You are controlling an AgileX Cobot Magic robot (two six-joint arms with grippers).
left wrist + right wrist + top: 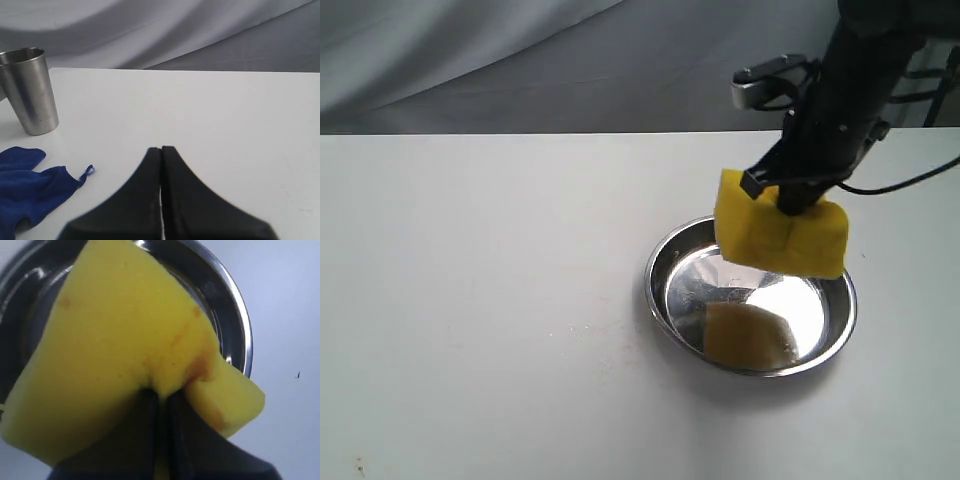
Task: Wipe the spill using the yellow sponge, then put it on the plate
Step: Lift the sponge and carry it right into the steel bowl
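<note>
White worktop [470,300], grey drape [470,60] behind. The yellow sponge [775,238] is pinched and creased by the right tool [783,197] and is suspended directly above the plate [656,292]. The left tool [161,150] is pressed shut, empty.

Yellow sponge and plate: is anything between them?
Nothing: in the exterior view the yellow sponge, pinched by the right gripper, hangs over the empty plate.

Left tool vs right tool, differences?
The left tool is shut and empty; the right tool is shut on the yellow sponge, creasing it. The left tool is over the table; the right tool is above the plate. Both are black and closed.
</note>
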